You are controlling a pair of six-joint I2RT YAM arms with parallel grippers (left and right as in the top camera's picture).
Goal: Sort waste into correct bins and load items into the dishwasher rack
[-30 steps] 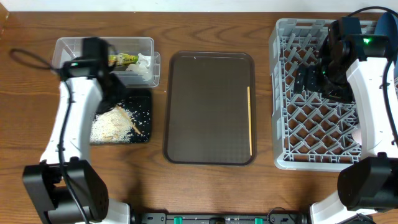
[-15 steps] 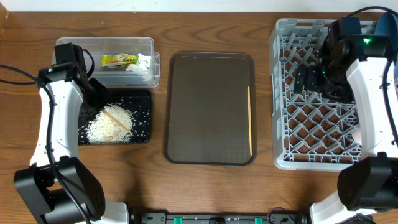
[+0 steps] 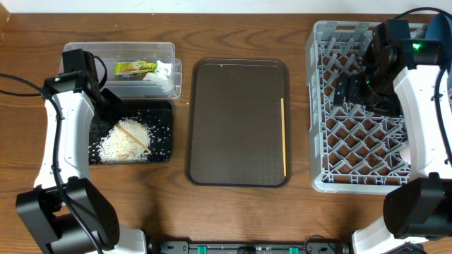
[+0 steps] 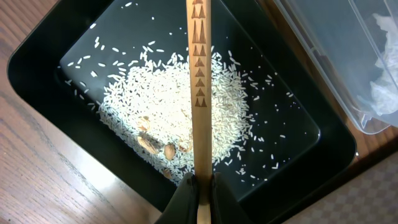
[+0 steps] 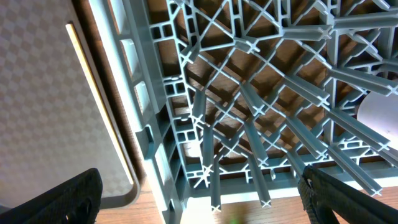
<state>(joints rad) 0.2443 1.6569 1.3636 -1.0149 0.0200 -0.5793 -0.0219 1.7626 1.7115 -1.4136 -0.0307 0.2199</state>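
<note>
My left gripper is shut on one end of a wooden chopstick. The stick reaches out over a heap of white rice in the black tray. Behind it, the clear tub holds the yellow-green wrapper and the white tissue. A second chopstick lies on the brown serving tray. Above the grey dishwasher rack, my right gripper hangs open and empty.
A pale rounded thing sits in the rack, half hidden by my right arm. Something dark blue shows at the rack's far right corner. A few brownish bits lie in the rice. Bare wooden table runs along the front.
My left arm swung left with the chopstick, uncovering the rice in the black tray, and has held still for the last half second. The right arm has not moved.
</note>
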